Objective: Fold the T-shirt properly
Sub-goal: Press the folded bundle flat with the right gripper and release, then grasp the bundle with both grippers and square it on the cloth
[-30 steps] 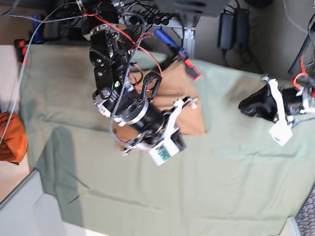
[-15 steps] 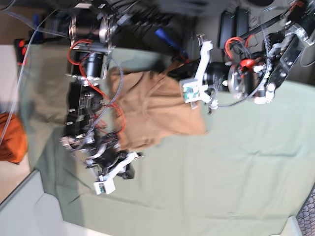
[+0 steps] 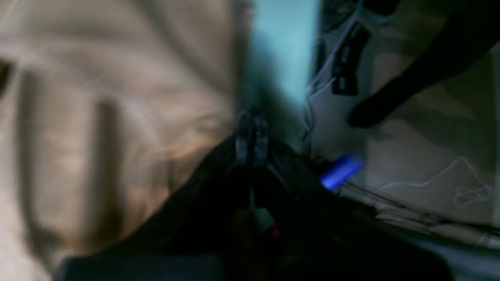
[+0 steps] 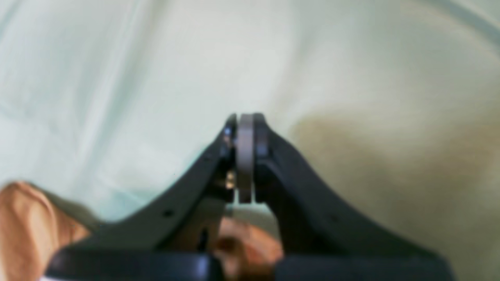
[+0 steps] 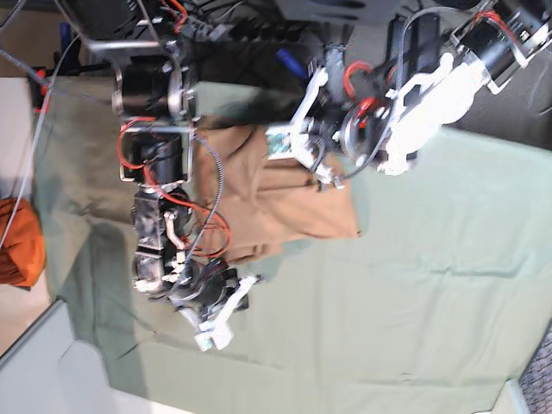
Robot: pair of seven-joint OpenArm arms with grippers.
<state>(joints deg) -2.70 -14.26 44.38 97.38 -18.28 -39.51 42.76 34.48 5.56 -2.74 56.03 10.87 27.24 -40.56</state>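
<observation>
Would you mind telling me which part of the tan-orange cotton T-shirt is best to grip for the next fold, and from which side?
Probably the free corner of the tan-orange cotton T-shirt at the base view's lower right, approached from the bare sage-green table cloth beside it. That edge lies flat, straight and unobstructed, while both arms crowd the shirt's other sides.

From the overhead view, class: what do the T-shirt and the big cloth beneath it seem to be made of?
T-shirt: soft tan knit fabric, likely cotton; matte, with limp folds. Table cloth: thin pale green woven-looking fabric, matte, with fine creases; the fibre cannot be told.

both arms' fingers (image 4: 245,156) together
</observation>
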